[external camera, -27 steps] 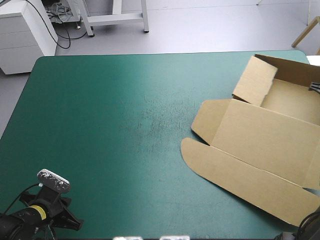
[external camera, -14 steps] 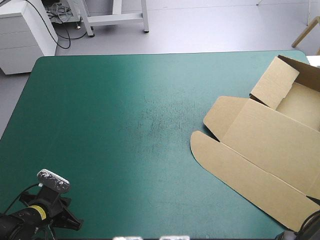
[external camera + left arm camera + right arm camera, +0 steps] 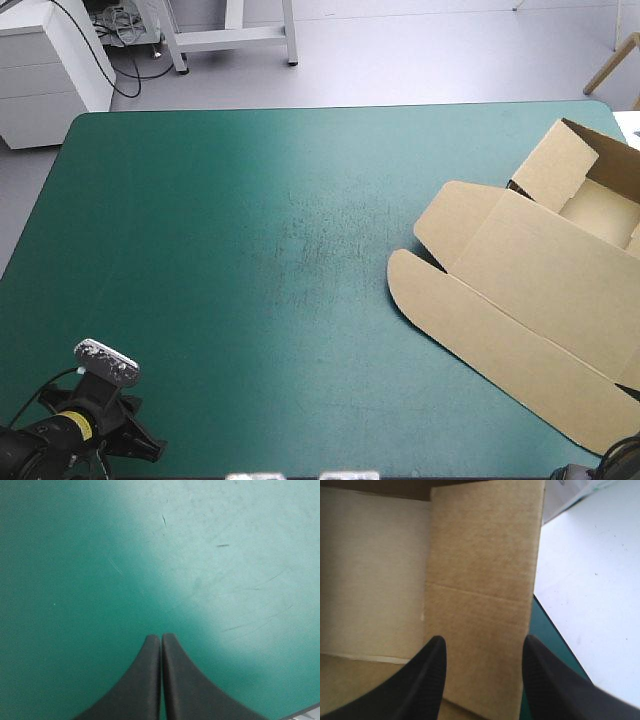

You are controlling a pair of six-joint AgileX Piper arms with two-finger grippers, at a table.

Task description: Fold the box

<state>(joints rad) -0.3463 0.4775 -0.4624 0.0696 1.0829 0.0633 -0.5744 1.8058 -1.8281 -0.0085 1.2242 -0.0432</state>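
Observation:
The brown box [image 3: 540, 280] lies at the table's right edge, partly cut off by the high view's border. Its lid and rounded front flap [image 3: 470, 330] lie flat, and a side wall [image 3: 556, 163] stands raised beside the tray floor [image 3: 600, 205]. In the right wrist view my right gripper [image 3: 484, 645] is open, with an upright brown flap [image 3: 482, 570] between and ahead of its fingers; I cannot tell whether they touch it. My left gripper [image 3: 161, 639] is shut over bare teal-green cover, far from the box. Its arm [image 3: 70, 430] sits at the near left corner.
The teal-green cover [image 3: 250, 250] stretches from the box to the left edge. In the right wrist view the table's right edge [image 3: 547, 630] runs just beside the flap, with pale floor [image 3: 595, 580] beyond it.
The box has slid to the right, toward the table's right edge, and more of it is now out of the high view. The left arm has not moved.

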